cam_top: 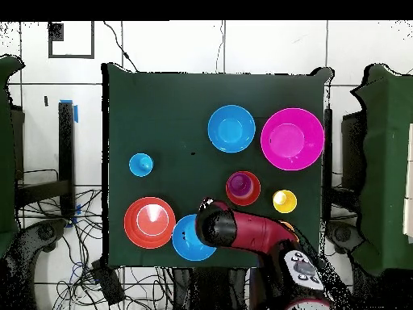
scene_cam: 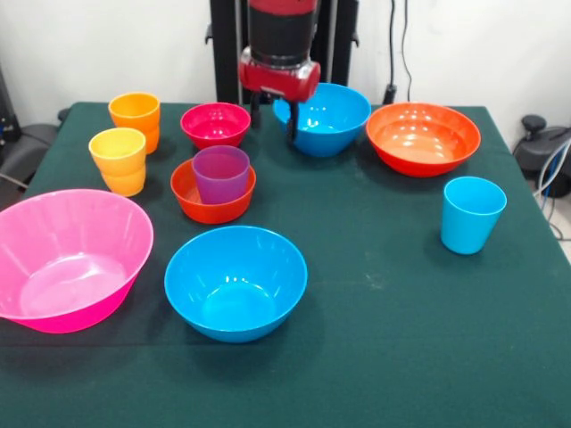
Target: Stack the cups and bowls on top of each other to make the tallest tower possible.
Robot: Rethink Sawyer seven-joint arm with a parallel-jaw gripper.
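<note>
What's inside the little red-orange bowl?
The purple cup stands upright inside the small orange-red bowl, open and empty as far as the front view shows. The bowl's bottom beneath the cup is covered.

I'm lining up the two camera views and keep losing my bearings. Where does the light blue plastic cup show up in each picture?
Front view: the light blue plastic cup stands alone at the right, nearer the camera than the wide orange bowl.
Overhead view: the same cup sits left of centre, above the wide orange bowl.
Shared landmark: the wide orange bowl, the cup's nearest neighbour in both views.
</note>
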